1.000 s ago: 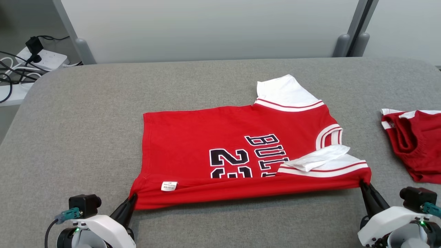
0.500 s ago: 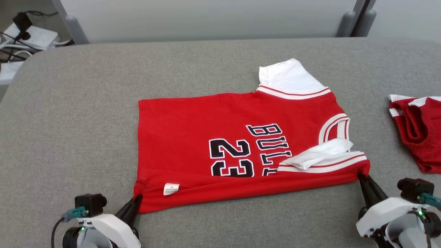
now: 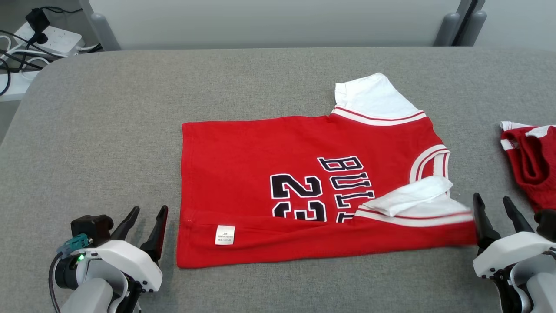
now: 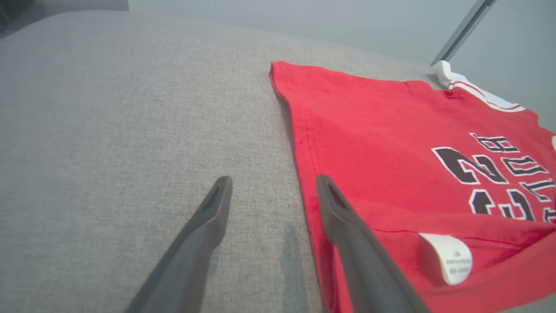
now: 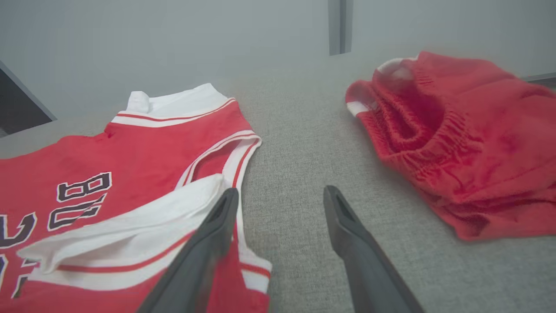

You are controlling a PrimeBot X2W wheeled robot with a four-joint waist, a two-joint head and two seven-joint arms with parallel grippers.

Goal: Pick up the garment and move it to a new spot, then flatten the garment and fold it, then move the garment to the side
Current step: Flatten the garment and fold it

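Both grippers had let go since the earlier frames, when each was pinched shut on a near corner of the jersey. The left gripper (image 3: 149, 212) now stood with its two dark fingers spread apart, holding nothing, just left of the jersey's (image 3: 260, 152) near-left corner. The right gripper (image 3: 492, 201) had its fingers spread as well and held nothing. Its left finger was right at the near-right corner, where the red cloth looked blurred; whether it touched could not be told.

The jersey lay near the middle of the grey cloth-covered table (image 3: 108, 121), hem to the left and neck to the right. It was bright red, with a black "23" (image 3: 297, 198) and black lettering beginning "BUL", both outlined in white and reading sideways. The far sleeve (image 3: 373, 98) was white and lay spread out flat beyond the shoulder, edged with white and red stripes. The near sleeve (image 3: 410, 198) was turned in over the chest. A strip along the near edge was folded up over the front, covering the lower part of the number, and a small white label (image 3: 225, 234) showed on it toward the left. The left part of the body lay smooth.

A second red garment (image 3: 532, 167) sat crumpled at the right edge of the table, well apart from the jersey.
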